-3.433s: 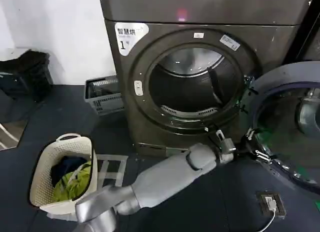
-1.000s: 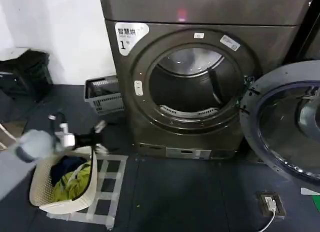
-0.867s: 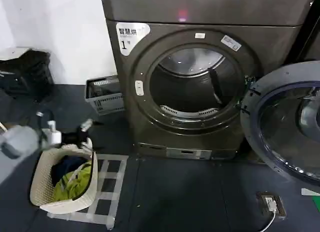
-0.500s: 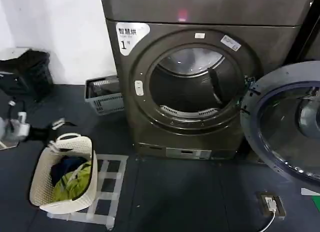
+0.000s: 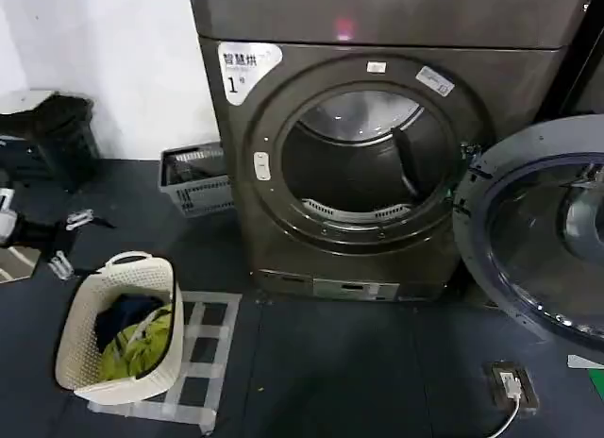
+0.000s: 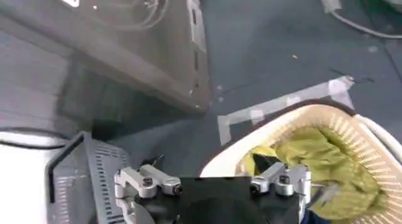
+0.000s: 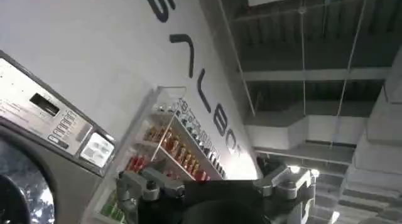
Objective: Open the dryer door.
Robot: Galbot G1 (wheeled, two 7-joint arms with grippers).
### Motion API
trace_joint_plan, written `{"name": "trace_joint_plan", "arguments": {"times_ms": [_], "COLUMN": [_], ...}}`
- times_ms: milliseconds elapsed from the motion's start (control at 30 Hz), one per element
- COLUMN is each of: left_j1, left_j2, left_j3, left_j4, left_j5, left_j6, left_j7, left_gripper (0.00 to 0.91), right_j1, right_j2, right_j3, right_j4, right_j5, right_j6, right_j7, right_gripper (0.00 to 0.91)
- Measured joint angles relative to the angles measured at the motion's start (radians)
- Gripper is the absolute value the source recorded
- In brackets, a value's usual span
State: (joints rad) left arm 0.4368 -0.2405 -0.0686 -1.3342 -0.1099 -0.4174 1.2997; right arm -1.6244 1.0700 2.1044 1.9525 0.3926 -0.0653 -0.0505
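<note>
The dryer door point(image 5: 540, 136) stands swung wide open to the right of the machine, its grey inner side and dark glass facing me. The round drum opening point(image 5: 363, 164) is uncovered. My left gripper point(image 5: 70, 242) hangs open and empty at the far left, just above the floor beyond the laundry basket point(image 5: 71, 348) and far from the door. In the left wrist view the left gripper point(image 6: 213, 182) looks down on the basket point(image 6: 286, 128) and the dryer's base point(image 6: 125, 49). The right gripper point(image 7: 213, 184) points up at a wall and ceiling, away from the dryer.
A cream basket of clothes sits on taped floor marks point(image 5: 203, 348) at the front left. A grey crate point(image 5: 196, 178) rests against the dryer's left side. A black bin point(image 5: 58, 136) is at the far left. A floor socket with a cable point(image 5: 510, 386) lies at the front right.
My left arm has drawn back from the open door, sweeping left across the floor and past the basket to the far left edge. The door has stayed open.
</note>
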Motion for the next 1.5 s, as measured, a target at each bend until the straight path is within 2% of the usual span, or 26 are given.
{"name": "trace_joint_plan", "arguments": {"times_ms": [867, 1500], "left_j1": [0.072, 0.075], "left_j2": [0.004, -0.005], "left_j3": [0.019, 0.028], "left_j4": [-0.015, -0.011], "left_j5": [0.114, 0.104], "left_j6": [-0.026, -0.034], "left_j7": [0.02, 0.016], "left_gripper": [0.907, 0.907], "right_j1": [-0.008, -0.003], "right_j2": [0.022, 0.025], "right_j3": [0.003, 0.001], "right_j4": [0.01, 0.014], "right_j5": [0.003, 0.0], "right_j6": [0.004, 0.011], "right_j7": [0.0, -0.001], "right_gripper": [0.907, 0.907]}}
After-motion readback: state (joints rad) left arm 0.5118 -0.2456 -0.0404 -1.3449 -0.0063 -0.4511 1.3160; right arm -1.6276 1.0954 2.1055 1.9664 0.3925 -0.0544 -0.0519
